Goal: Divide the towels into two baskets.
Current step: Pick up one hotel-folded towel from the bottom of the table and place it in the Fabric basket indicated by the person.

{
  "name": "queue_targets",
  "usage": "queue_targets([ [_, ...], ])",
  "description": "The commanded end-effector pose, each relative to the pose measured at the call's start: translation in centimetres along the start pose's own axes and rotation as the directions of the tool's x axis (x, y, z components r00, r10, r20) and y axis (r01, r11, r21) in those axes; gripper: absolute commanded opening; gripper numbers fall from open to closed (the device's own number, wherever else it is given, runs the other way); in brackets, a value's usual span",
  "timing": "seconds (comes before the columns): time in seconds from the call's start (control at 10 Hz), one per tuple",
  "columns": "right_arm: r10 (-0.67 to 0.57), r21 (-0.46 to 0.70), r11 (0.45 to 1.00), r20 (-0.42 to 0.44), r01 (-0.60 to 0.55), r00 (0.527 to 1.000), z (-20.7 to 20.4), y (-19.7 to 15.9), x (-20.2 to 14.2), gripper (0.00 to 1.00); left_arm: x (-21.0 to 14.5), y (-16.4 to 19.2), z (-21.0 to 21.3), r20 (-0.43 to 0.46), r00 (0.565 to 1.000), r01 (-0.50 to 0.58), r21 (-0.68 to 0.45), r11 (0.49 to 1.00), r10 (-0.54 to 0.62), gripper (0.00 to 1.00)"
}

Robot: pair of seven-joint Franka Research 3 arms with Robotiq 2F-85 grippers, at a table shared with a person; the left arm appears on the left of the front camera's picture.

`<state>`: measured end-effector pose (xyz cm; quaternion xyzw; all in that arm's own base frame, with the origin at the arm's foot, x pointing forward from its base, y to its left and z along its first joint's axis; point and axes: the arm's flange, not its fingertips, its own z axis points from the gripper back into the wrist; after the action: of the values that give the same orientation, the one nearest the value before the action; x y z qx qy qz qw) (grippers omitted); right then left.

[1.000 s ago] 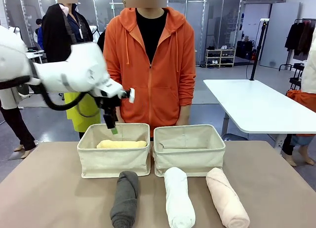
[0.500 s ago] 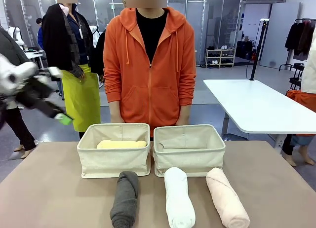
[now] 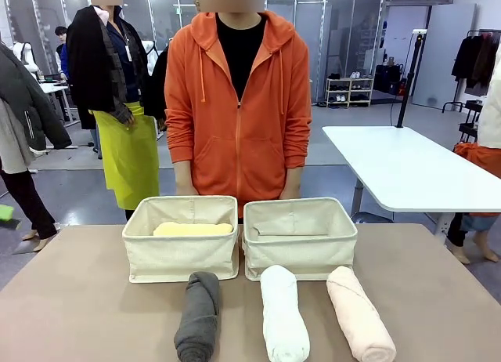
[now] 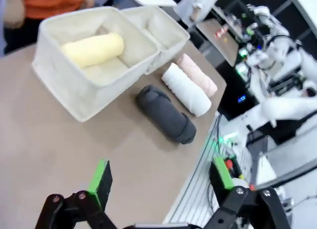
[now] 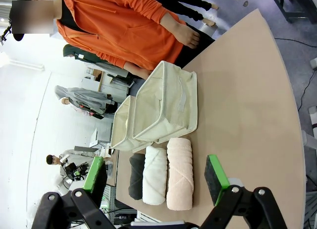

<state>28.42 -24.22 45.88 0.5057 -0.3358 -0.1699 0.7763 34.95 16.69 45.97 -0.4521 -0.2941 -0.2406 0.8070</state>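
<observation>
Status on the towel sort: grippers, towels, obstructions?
Left gripper and right gripper open, empty. Yellow towel in left basket; grey towel, white towel, pink towel on table. Person behind baskets, not blocking.

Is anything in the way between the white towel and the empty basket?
Nothing visible. The white towel lies just in front of the empty basket, whose top is open; only its front wall stands between.

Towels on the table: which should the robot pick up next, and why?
Probably the open right gripper should reach for the pink towel: it lies by the right basket, which holds none, while the left basket holds the yellow towel.
</observation>
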Motion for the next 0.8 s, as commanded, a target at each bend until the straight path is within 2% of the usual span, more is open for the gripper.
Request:
queue_targets([
  [0.0, 0.02, 0.018, 1.0, 0.01, -0.02, 1.0, 0.0, 0.1, -0.2, 1.0, -3.5, -0.4, 1.1, 0.112, 0.99, -0.089, -0.001, 0.996, 0.089, 1.0],
  [0.2, 0.02, 0.018, 1.0, 0.01, -0.02, 1.0, 0.0, 0.1, -0.2, 1.0, -6.7, -0.1, 1.8, 0.162, 0.976, -0.148, 0.011, 0.989, 0.145, 1.0],
  [0.4, 0.02, 0.018, 1.0, 0.01, -0.02, 1.0, 0.0, 0.1, -0.2, 1.0, -6.3, 1.0, 0.8, 0.056, 0.976, -0.213, 0.073, 0.974, 0.209, 1.0],
  [0.5, 0.02, 0.018, 1.0, 0.01, -0.02, 1.0, 0.0, 0.1, -0.2, 1.0, -7.6, 0.8, 2.1, 0.125, 0.98, -0.16, 0.015, 0.987, 0.157, 1.0],
  [0.7, 0.02, 0.018, 1.0, 0.01, -0.02, 1.0, 0.0, 0.1, -0.2, 1.0, -7.6, 0.8, 2.1, 0.125, 0.98, -0.16, 0.015, 0.987, 0.157, 1.0],
])
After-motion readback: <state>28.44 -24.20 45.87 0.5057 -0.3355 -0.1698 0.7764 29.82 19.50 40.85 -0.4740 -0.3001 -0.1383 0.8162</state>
